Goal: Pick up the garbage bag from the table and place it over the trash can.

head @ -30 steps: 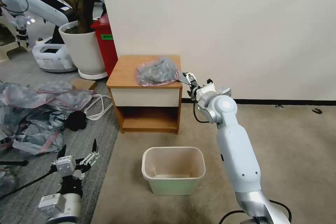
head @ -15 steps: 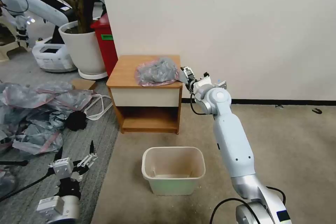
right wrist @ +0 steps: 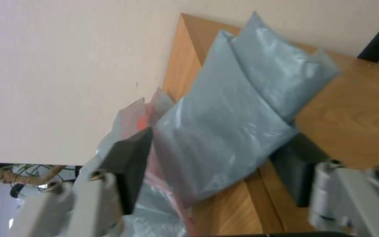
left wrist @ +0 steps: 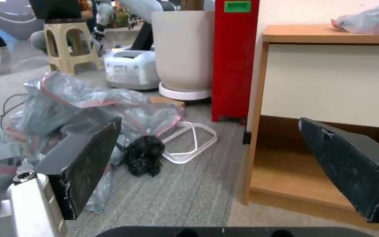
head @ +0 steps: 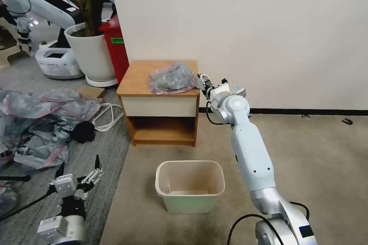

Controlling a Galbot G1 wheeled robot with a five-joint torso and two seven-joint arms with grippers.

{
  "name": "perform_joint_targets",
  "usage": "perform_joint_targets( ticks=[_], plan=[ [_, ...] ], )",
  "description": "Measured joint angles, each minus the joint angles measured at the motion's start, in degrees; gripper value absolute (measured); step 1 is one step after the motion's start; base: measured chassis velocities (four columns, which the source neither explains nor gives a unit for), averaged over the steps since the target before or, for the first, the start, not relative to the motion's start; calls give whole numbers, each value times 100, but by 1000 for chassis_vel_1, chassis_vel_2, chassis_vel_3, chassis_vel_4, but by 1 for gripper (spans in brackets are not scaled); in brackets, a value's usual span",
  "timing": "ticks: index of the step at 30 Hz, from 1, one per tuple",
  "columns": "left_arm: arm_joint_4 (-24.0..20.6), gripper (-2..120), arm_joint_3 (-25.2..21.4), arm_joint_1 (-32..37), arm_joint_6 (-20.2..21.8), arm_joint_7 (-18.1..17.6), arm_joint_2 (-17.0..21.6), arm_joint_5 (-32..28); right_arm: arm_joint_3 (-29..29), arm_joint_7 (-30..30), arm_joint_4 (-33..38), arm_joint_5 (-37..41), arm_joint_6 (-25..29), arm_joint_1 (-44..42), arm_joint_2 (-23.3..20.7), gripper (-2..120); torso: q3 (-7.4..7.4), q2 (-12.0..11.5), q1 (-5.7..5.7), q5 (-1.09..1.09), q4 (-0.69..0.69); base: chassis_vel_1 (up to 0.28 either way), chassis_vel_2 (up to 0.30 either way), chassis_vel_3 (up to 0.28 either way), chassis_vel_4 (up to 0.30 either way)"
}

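Small wooden desk (head: 138,80) against the wall, orange-brown top, cream drawer front, lower shelf bare; crumpled grey garbage bag (head: 171,77) with pinkish-red edge lying on the top toward the right edge. Beige carpet floor (head: 326,168) carrying the beige trash can (head: 189,186) in front of the desk; grey carpet to the left bearing a heap of grey-pink bags (head: 36,122)

The bag (head: 171,78) lies on the table (head: 138,80), right side; the bin (head: 189,186) stands before the table. The right gripper (head: 202,82) straddles the bag's right edge.
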Motion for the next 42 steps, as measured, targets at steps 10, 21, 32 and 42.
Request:
perform_joint_targets(
  ticks=[10, 21, 32, 42],
  plan=[
    [-3, 100, 14, 33, -23, 0, -23, 27, -47, -78, -67, -211, 138, -22, -26, 27, 0, 0, 0, 0, 0, 0, 0, 0, 0],
    [37, 100, 38, 48, -64, 0, -57, 69, -133, -158, 25, -392, 350, -162, -108, 0, 0, 0, 0, 0, 1, 0, 0, 0, 0],
    [100, 100, 68, -6, -117, -2, -68, 109, -206, 142, 1353, -268, 275, -1064, -584, 0, 0, 0, 0, 1, 1, 0, 0, 0, 0],
    [147, 100, 106, -57, -119, -1, 102, 109, -717, 414, 3208, -214, 100, -2379, -1216, 0, -1, 1, 0, 1, 0, 0, 0, 0, 0]
  ],
)
